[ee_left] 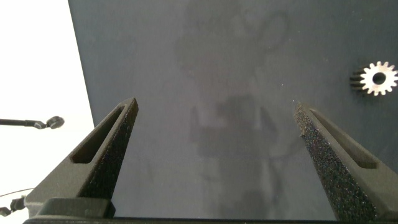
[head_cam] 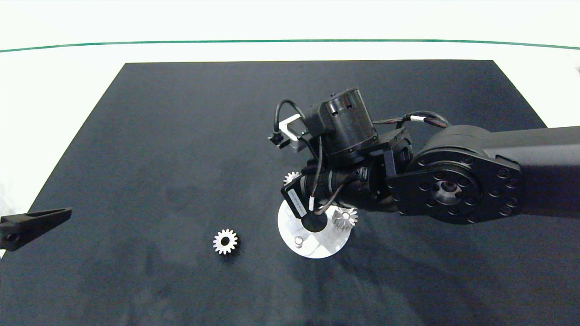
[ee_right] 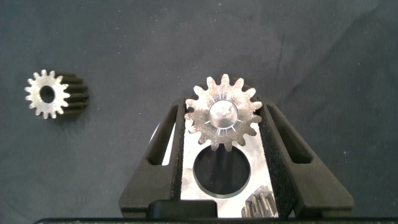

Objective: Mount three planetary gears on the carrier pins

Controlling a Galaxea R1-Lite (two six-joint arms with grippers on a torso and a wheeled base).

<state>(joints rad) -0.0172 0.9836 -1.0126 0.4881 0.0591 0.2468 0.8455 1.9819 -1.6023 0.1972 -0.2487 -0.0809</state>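
- Gears: small silver metal pinions, solid, so judged stiff, dense for their size, smooth and likely slippery on the flats. Not fragile. The best hold is judged to be across the toothed rim, pads on opposite teeth, bore left free for the pin.
- Loose gear (head_cam: pixel 225 241) lies flat on the dark mat (head_cam: pixel 181 136), well apart from the disc, on its left. Round centre hole, blunt straight teeth, bright face. It also shows in the right wrist view (ee_right: pixel 47 94) and at the edge of the left wrist view (ee_left: pixel 378 78).
- Held gear (ee_right: pixel 224 119): sits between the right gripper's (ee_right: pixel 225 134) fingers, pads pressed on the tooth tips either side. A white pin end shows through its bore, so it looks seated or nearly seated on that pin; depth unclear.
- Seated gear (head_cam: pixel 345 218) stands on the disc's right side; in the head view it looks tilted or seen at an angle.
- Disc (head_cam: pixel 317 246): flat white ring, large centre hole. One bare pin (head_cam: pixel 298 241) stands near its front-left rim.
- Right arm reaches in from the right, wrist over the disc, hiding its back part.
- Left gripper (ee_left: pixel 214 140) is parked at the mat's left edge, fingers spread wide, nothing between them.
- Judgement: two gears at pins, one to fetch.
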